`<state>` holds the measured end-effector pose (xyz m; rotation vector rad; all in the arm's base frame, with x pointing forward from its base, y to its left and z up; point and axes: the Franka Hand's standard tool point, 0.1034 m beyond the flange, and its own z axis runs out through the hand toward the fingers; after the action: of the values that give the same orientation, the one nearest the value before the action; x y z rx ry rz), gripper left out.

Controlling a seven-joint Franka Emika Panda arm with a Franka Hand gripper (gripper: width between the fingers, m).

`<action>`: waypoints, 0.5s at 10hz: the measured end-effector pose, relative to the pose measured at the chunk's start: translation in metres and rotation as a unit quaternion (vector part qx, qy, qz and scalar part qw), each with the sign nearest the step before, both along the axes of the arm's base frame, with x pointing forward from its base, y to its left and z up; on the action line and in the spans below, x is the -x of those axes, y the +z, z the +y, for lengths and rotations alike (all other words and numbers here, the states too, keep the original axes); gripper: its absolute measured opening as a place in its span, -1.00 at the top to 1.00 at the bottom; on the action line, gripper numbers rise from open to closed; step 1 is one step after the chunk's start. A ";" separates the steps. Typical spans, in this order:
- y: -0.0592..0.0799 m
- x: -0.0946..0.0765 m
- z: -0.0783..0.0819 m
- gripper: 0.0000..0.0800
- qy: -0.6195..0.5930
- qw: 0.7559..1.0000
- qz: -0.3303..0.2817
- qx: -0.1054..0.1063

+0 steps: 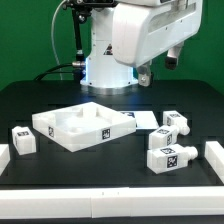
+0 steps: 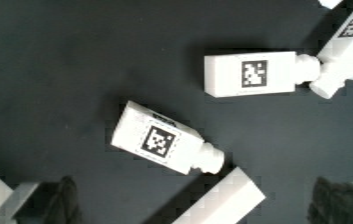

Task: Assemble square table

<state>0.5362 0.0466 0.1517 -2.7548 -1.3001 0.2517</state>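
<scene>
Gripper (image 1: 159, 66) hangs high over the back of the desk (image 1: 60, 180), jaws wide but not fully open, nothing held. Below it, toward the desk's edge on the exterior view's right, a cluster of legs (image 1: 168, 157) lies tipped over. The wrist view puts the slanted leg (image 2: 160, 138) closest under the fingers (image 2: 45, 200), its long axis skewed against the line between them, so I'd expect a wrist turn before any pinch. The square slab (image 1: 85, 125) sits mid-desk, well apart from that leg. Everything's smooth white plastic: blocky bodies, round stubby pegs, printed tags, on a dull dark desk.
</scene>
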 end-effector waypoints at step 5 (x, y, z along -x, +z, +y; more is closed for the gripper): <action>-0.006 0.000 0.002 -0.63 0.005 1.000 -0.011 0.001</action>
<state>0.5363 0.0490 0.1460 -2.7603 -1.3207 0.2253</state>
